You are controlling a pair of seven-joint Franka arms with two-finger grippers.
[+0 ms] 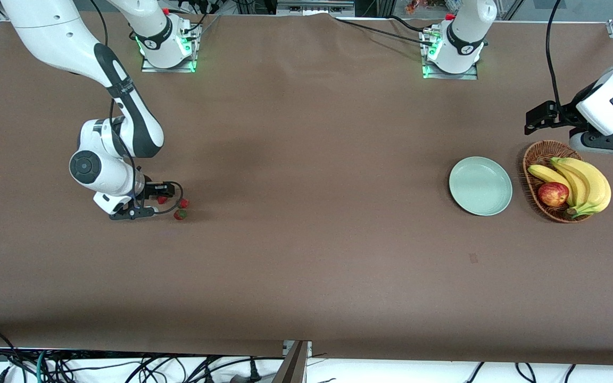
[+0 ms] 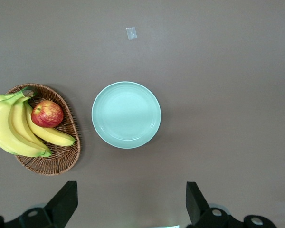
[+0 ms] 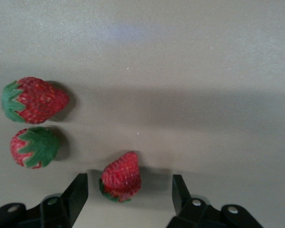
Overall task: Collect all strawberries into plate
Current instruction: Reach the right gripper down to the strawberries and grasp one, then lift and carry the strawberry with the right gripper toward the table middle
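Lowest of the three strawberries [image 1: 180, 214] sits nearest the front camera, loose on the table [image 1: 306, 266], with a second strawberry [image 1: 184, 202] just beside it and slightly farther off.

Right gripper [image 1: 160, 201] is down at table level at the right arm's end, fingers [image 3: 76, 192] standing apart with the third strawberry [image 3: 121, 176] between them, gaps showing on both sides. No grip yet, by the look of it.

Risks for you to watch:
- Berry lies off-centre between the fingers; one finger may meet it first and roll it out.
- It is small and tapered (could squirt free if pinched near the tip).
- The two loose berries lie close; a sideways drift could knock them.
- The plate [image 1: 480, 185] is well apart, at the left arm's end beside the wicker basket [image 1: 535, 159] of bananas [image 1: 583, 183] and an apple [image 1: 553, 193]; a long carry on a weak pinch risks a drop.

Left gripper [image 2: 128, 202] waits, fingers spread wide, above the table near plate and basket, holding nothing.

Writing: none readable. A small pale tag [image 2: 131, 33] on the table shows no legible text.
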